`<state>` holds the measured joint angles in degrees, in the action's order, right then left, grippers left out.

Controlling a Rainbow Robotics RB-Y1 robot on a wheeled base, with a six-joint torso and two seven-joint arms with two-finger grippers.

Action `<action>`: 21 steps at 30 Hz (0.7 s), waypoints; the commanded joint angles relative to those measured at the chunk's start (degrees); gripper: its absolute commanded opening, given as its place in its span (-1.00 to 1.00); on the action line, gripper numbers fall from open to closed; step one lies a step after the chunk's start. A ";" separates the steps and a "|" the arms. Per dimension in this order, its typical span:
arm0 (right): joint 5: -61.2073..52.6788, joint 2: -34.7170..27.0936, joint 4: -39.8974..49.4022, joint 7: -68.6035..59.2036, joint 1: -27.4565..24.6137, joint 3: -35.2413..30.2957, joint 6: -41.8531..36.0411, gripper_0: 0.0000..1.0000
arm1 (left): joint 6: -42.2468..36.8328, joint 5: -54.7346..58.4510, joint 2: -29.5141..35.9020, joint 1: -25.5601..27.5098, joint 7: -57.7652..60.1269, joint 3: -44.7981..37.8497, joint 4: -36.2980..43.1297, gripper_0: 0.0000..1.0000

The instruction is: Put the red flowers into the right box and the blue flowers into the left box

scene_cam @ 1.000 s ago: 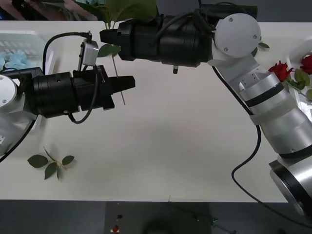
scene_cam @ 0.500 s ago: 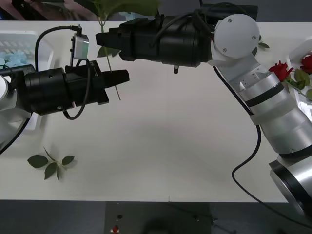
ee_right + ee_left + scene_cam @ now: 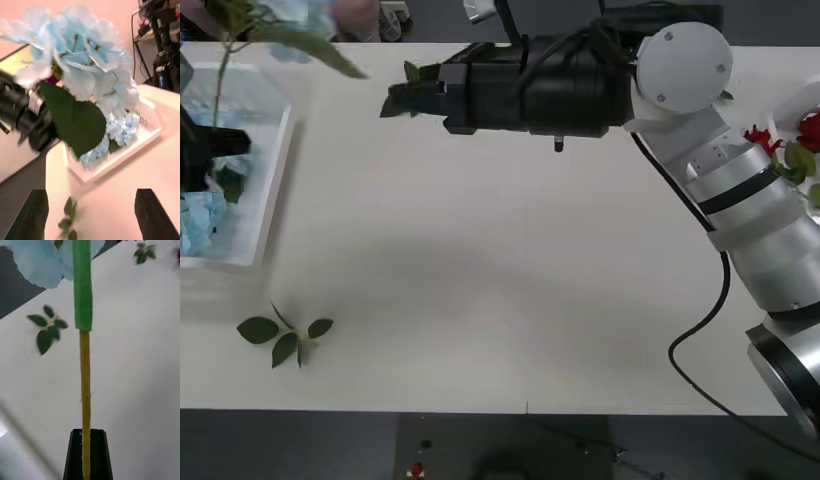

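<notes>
Front view looks down on the table (image 3: 510,280); wrist views closely share the blue flowers (image 3: 86,63).

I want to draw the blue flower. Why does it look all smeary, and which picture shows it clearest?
In the right wrist view the held blue flower is smeared with blur; in the front view its top is smeared too. The left wrist view shows the stem sharply, pinched in the left tool.

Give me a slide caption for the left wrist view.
Left pincer shut on a blue flower's stem, above the table and a leaf sprig.
</notes>
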<state>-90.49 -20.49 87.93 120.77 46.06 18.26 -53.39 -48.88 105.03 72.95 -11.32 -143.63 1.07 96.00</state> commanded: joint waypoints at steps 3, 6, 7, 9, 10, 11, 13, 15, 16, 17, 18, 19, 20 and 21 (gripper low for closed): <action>-1.44 -8.25 0.93 10.19 0.79 -4.46 -9.89 0.36 | 0.28 -9.84 7.56 3.32 -3.67 0.07 -7.93 -1.00; -4.25 -11.24 -0.48 17.48 0.70 -4.64 -14.73 0.35 | 2.04 -14.85 8.70 5.87 -8.07 0.07 -10.31 -1.00; -4.96 -11.86 -1.00 19.15 0.70 -4.55 -15.52 0.35 | 2.83 -15.47 8.88 6.40 -9.12 0.07 -10.83 -1.00; -7.16 -14.05 -2.58 26.36 0.17 -4.20 -18.33 0.35 | 5.99 -17.49 9.50 8.86 -11.37 0.07 -12.33 -1.00; -7.59 -14.41 -2.85 27.85 0.08 -4.20 -18.86 0.35 | 6.78 -17.93 9.50 9.39 -11.37 0.07 -12.41 -1.00; -8.47 -15.20 -3.20 30.84 -0.62 -4.11 -19.82 0.35 | 8.54 -18.98 9.50 10.44 -11.37 0.07 -12.50 -1.00; -9.79 -16.16 -3.11 34.23 -1.68 -4.11 -20.79 0.35 | 12.05 -20.56 9.50 12.11 -11.37 0.07 -12.50 -1.00; -11.64 -17.75 -2.94 34.23 -2.64 -4.02 -21.93 0.35 | 16.89 -20.92 9.50 14.66 -11.37 0.07 -12.94 -1.00; -12.08 -18.27 -2.76 34.23 -2.82 -3.76 -22.11 0.34 | 17.94 -21.00 9.50 15.28 -11.37 0.07 -13.12 -1.00; -13.40 -19.77 -2.50 34.23 -2.82 -2.88 -22.02 0.35 | 20.05 -21.27 9.50 16.42 -11.37 0.07 -13.56 -1.00; -15.68 -22.05 -2.15 34.23 -2.73 -1.56 -21.32 0.35 | 21.90 -21.53 9.50 17.56 -11.37 0.07 -13.91 -1.00; -16.74 -22.93 -1.97 34.23 -2.73 -0.95 -20.88 0.34 | 22.51 -21.71 9.50 18.00 -11.37 0.07 -14.08 -1.00; -19.72 -25.13 -1.44 34.23 -2.64 0.64 -19.56 0.35 | 24.36 -21.88 9.50 18.97 -11.37 -0.02 -14.70 -1.00; -22.98 -27.59 -0.92 34.23 -2.55 2.39 -17.98 0.36 | 25.94 -22.23 9.50 19.93 -11.37 -0.28 -15.14 -1.00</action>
<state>-108.25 -41.69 84.03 154.49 42.16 16.42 -73.98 -26.27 83.94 80.39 6.76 -156.30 1.73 82.20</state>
